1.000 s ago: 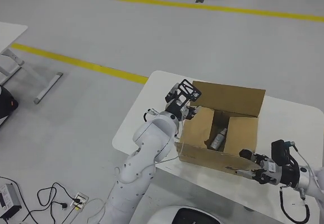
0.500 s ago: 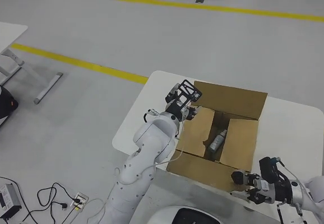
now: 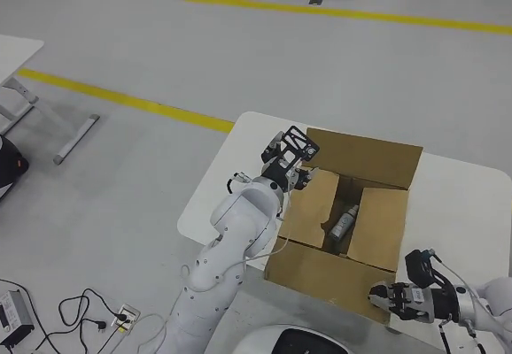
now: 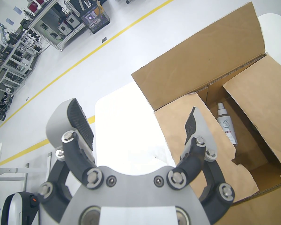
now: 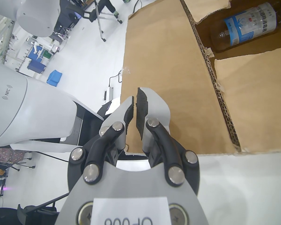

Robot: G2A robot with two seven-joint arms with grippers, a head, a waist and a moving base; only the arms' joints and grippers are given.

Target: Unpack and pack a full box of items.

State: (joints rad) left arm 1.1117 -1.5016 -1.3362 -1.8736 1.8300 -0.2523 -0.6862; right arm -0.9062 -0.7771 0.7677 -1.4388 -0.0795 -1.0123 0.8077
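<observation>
Where the box stands open on the table, my left claw hangs spread wide and empty, just beside the box corner at which the far flap begins. That flap rises upright ahead of the fingertips. The side flap nearest this claw leans inward over the opening, close beyond one finger; whether it touches that finger cannot be told. Past this flap, down on the box floor, a spray bottle lies on its side, well apart from the claw.

My right claw is at the opposite side of the box, at the table's near edge. It is narrow, its pads almost together with only a thin gap between them. The near flap is folded outward and down, away from the opening, and this claw's fingers lie across its outer corner. Whether card is caught between the pads cannot be told. Beyond the fingertips, past the flap's hinge line, the second side flap covers part of the opening. In the gap beside it a blue-labelled bottle lies on its side inside the box. Whether this is the same bottle that lies ahead of the left claw cannot be told.
</observation>
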